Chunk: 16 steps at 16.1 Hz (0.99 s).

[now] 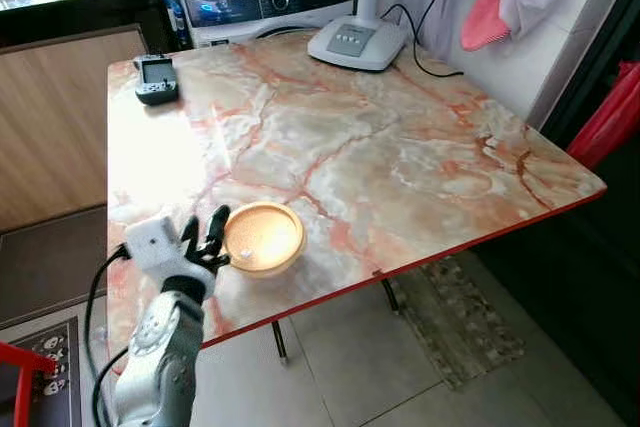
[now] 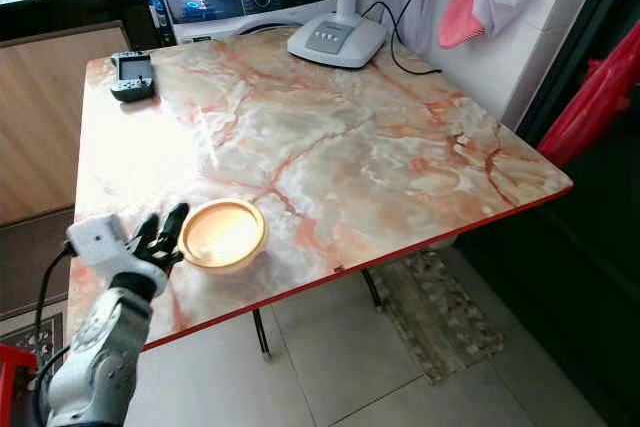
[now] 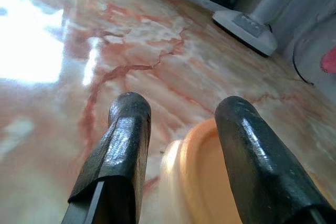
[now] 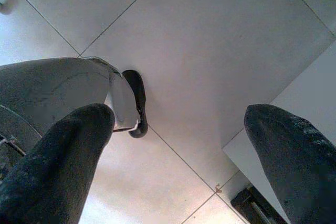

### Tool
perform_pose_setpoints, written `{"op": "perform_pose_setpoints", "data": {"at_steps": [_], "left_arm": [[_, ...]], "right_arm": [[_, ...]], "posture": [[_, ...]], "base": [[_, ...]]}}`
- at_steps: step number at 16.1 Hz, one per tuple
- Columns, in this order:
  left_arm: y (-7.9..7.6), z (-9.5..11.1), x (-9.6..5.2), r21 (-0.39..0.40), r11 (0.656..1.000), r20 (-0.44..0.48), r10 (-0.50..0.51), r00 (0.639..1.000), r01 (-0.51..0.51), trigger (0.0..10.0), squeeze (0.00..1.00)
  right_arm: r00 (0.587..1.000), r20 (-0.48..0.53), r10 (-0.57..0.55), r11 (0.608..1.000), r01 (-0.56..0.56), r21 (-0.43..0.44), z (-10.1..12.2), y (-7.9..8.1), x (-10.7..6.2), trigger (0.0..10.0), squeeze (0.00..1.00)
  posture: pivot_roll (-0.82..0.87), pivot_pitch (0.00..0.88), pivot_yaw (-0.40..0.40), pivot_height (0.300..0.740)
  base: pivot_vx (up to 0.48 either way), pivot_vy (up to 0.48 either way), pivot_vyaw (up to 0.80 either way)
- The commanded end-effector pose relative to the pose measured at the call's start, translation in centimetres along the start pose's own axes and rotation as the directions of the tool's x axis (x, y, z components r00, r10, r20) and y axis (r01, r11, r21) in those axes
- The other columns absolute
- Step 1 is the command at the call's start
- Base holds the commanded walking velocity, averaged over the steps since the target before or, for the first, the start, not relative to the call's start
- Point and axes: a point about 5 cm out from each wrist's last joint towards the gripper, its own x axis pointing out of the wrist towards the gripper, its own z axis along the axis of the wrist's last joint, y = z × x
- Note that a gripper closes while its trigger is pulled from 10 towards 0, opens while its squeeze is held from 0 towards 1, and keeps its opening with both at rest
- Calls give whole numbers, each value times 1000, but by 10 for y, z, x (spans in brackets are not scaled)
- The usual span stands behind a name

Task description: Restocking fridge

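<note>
Left gripper (image 1: 212, 237) spread, seemingly beside bowl (image 1: 265, 238) rim.

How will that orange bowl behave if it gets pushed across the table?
The bowl looks shallow and wide, so it should slide rather than tip. The glossy table probably offers little friction. It sits near the front edge, so a push that way risks a fall.

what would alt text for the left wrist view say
The left gripper has its two black fingers open beside an orange bowl on a glossy marble-patterned table. A white fan base stands at the table's far edge.
</note>
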Motion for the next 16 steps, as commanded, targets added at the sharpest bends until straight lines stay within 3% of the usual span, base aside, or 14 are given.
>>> {"op": "perform_pose_setpoints", "data": {"at_steps": [1, 3, 8, 16], "left_arm": [[5, 3, -3, -13, 1000, 6, 24, 1000, -24, 10000, 0], [11, -2, -3, -11, 999, -17, 34, 999, -34, 10000, 0], [2, -6, 5, -90, 996, -45, -9, 999, 5, 10000, 0], [-1, -11, 6, -107, 993, -74, -56, 996, 48, 10000, 0]], "right_arm": [[1000, -11, -7, 1000, 7, -3, -3, -3, -2, 10000, 0], [1000, -13, -5, 1000, 5, -10, -3, -3, -1, 10000, 0], [1000, -12, -3, 1000, 3, -22, -2, -3, -1, 10000, 0], [1000, -12, 0, 999, 0, -40, -2, -3, -1, 10000, 0]], "posture": [[147, 81, -37, 740], [147, 81, -40, 740], [134, 77, -42, 740], [130, 77, -44, 740]], "base": [[0, 0, 0], [0, 0, 0], [0, 0, 0], [0, 0, 0]]}}
